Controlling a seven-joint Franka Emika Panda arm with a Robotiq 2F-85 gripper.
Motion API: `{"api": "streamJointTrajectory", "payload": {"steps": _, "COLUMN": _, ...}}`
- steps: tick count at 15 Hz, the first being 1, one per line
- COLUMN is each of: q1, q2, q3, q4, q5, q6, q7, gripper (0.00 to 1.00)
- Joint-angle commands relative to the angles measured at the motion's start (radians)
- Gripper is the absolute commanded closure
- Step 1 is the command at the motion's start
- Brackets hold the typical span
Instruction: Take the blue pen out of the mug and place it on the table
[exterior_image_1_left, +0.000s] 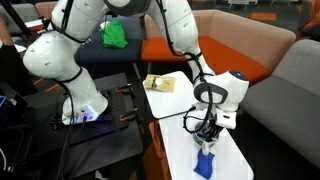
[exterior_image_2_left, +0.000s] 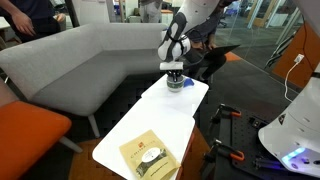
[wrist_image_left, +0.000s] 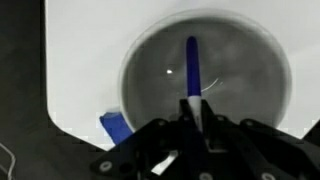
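Wrist view: pen (wrist_image_left: 191, 70) leans inside mug (wrist_image_left: 145, 75) on table (wrist_image_left: 80, 50). Its near end sits between the fingers of the gripper (wrist_image_left: 192, 125), which are narrow and pinch it.

This looks like an office lounge or a lab's breakout corner with a robot set up in it. A long grey sofa (exterior_image_2_left: 90, 55) in angular sections wraps the area. Orange upholstered seats (exterior_image_1_left: 225, 45) sit beside it, modular furniture of the kind found in workplaces more than in homes. Behind, glass partitions (exterior_image_2_left: 255, 12) in metal frames open onto more interior space, and a person (exterior_image_2_left: 30, 15) stands behind the sofa. A white Franka arm (exterior_image_1_left: 60, 50) is mounted on a black bench (exterior_image_1_left: 50, 140), with a white cable (exterior_image_2_left: 297, 62) trailing nearby, next to a low white table (exterior_image_2_left: 165, 110).
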Motion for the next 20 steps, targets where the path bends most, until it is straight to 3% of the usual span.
{"api": "streamJointTrajectory", "payload": {"steps": 1, "q1": 0.111, "q2": -0.031, "q3": -0.115, "q4": -0.061, "q5": -0.086, "q6": -0.037, "q7": 0.061, "gripper": 0.97}}
{"api": "streamJointTrajectory", "payload": {"steps": 7, "q1": 0.392, "q2": -0.215, "q3": -0.333, "q4": -0.296, "q5": -0.225, "q6": -0.017, "q7": 0.317, "gripper": 0.97}}
{"api": "streamJointTrajectory", "payload": {"steps": 12, "q1": 0.500, "q2": -0.423, "q3": -0.359, "q4": -0.428, "q5": -0.317, "q6": -0.069, "q7": 0.449, "gripper": 0.97}}
{"api": "streamJointTrajectory", "payload": {"steps": 15, "q1": 0.430, "q2": -0.525, "q3": -0.249, "q4": -0.455, "q5": -0.322, "q6": -0.126, "q7": 0.393, "gripper": 0.97}}
{"api": "streamJointTrajectory", "payload": {"steps": 18, "q1": 0.282, "q2": -0.548, "q3": -0.048, "q4": -0.439, "q5": -0.199, "q6": -0.177, "q7": 0.276, "gripper": 0.97}}
{"api": "streamJointTrajectory", "payload": {"steps": 20, "q1": 0.196, "q2": -0.499, "q3": 0.061, "q4": -0.410, "q5": -0.127, "q6": -0.205, "q7": 0.190, "gripper": 0.97}}
